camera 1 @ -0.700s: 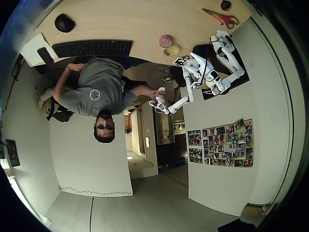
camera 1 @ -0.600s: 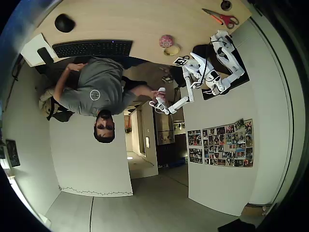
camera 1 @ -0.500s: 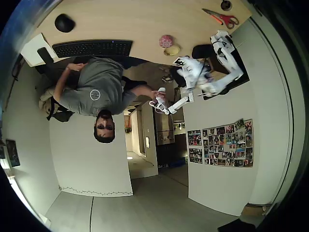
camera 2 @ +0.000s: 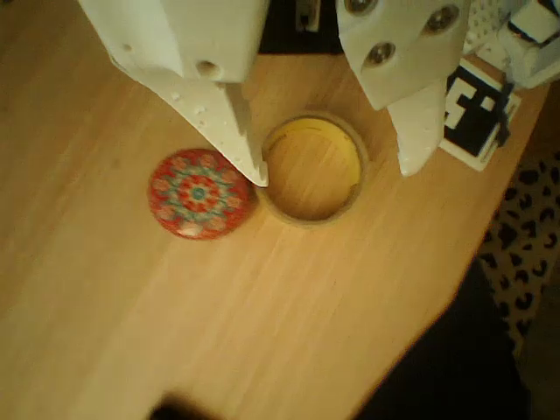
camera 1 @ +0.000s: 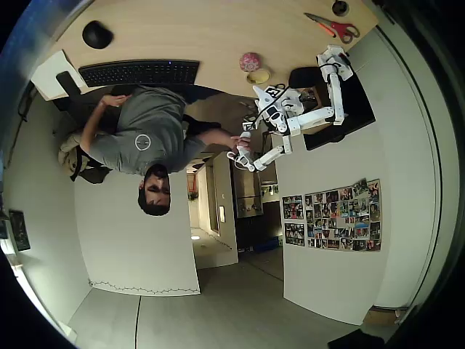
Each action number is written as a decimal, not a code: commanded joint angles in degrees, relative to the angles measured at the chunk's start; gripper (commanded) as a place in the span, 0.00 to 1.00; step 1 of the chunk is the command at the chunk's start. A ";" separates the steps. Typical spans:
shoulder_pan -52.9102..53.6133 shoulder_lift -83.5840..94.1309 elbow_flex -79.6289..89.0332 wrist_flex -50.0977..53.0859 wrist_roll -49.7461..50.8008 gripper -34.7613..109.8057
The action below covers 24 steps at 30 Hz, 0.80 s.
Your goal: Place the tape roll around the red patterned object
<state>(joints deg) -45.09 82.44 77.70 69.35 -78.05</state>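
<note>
The tape roll (camera 2: 312,168) lies flat on the pale wooden desk (camera 2: 175,306), its open centre showing bare wood, just beside the red patterned object (camera 2: 199,193) and apart from it, not around it. In the overhead view the tape roll (camera 1: 258,75) sits near the desk's front edge with the red patterned object (camera 1: 250,61) next to it; a keyboard (camera 1: 139,72), a black mouse (camera 1: 96,34) and red-handled scissors (camera 1: 334,27) lie elsewhere on the desk (camera 1: 211,29). A person (camera 1: 145,138) sits at it, and photos (camera 1: 330,214) cover a white wall.

Since the earlier frames the white arm has swung out from its folded pose toward the desk edge, bringing the gripper (camera 1: 265,98) close to the roll.

In the wrist view the gripper (camera 2: 337,171) is spread wide and holds nothing. The roll lies between the two fingers, one fingertip (camera 2: 254,171) over the gap between roll and red object, the other just past the roll's far rim.
</note>
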 commanded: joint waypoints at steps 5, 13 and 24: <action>-7.03 -0.53 1.05 -6.94 -2.29 0.51; -8.53 -6.86 -5.10 -2.29 5.54 0.51; 0.88 7.56 11.60 3.52 18.28 0.50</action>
<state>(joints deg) -45.09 83.94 84.99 71.72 -61.52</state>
